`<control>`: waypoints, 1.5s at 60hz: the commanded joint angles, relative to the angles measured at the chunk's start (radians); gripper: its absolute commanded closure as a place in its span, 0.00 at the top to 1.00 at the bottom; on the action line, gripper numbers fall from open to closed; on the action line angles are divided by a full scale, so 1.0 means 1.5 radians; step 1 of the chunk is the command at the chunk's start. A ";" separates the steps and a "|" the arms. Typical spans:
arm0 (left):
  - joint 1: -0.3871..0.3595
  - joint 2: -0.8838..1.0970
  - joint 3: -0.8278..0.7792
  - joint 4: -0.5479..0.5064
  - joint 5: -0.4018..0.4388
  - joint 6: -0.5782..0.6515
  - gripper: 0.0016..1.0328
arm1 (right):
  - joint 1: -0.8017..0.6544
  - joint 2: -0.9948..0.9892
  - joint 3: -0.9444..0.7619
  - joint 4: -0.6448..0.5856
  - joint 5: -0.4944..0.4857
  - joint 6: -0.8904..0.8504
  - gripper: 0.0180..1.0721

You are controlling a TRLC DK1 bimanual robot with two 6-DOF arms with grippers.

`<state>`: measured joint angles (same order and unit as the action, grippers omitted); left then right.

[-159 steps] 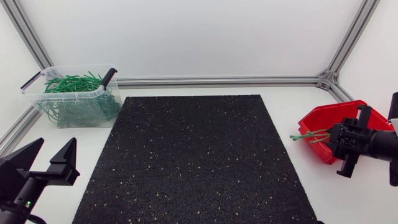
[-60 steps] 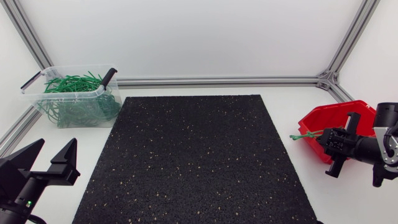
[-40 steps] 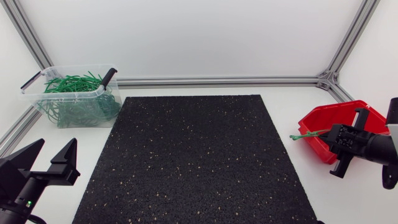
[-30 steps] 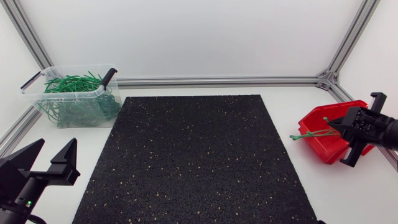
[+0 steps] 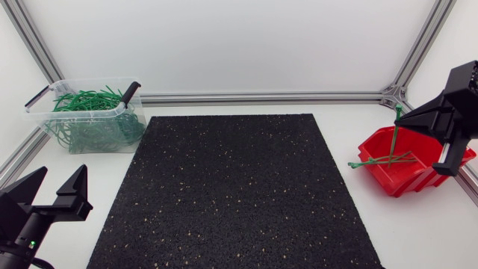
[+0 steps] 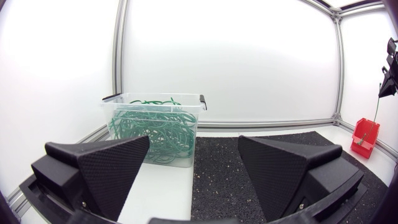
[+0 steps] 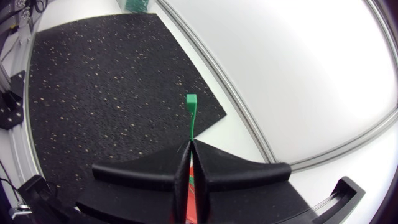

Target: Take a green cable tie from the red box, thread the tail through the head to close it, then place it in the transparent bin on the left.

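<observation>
My right gripper [image 5: 401,121] hangs above the red box [image 5: 409,178] at the table's right edge, shut on a green cable tie [image 5: 393,138]. The tie's head sticks up past the fingertips and its tail hangs down into the box. In the right wrist view the tie [image 7: 192,115] pokes out ahead of the closed right gripper [image 7: 190,148]. More green ties [image 5: 367,162] jut over the box's left rim. The transparent bin [image 5: 112,116], full of green ties, stands at the far left. My left gripper [image 5: 52,196] rests open at the near left, with nothing between its fingers [image 6: 102,168].
A black speckled mat [image 5: 231,187] covers the middle of the table. An aluminium frame rail [image 5: 261,97] runs along the back edge. From the left wrist view the bin [image 6: 155,127] is ahead of the gripper and the red box [image 6: 364,138] far off to the right.
My right gripper has risen out of the red box and turned, lifting one green tie by its head end. The left arm has barely shifted.
</observation>
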<state>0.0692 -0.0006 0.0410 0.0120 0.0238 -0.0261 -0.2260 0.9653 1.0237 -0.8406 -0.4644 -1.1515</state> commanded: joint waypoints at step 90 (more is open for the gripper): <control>-0.169 0.329 0.168 -0.006 -0.010 -0.066 0.96 | 0.506 0.298 0.216 -0.037 0.017 0.807 0.06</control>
<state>-0.1360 0.4458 0.2413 -0.0204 0.0353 -0.1043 0.4908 1.3991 1.3121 -0.9230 -0.4854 -0.0494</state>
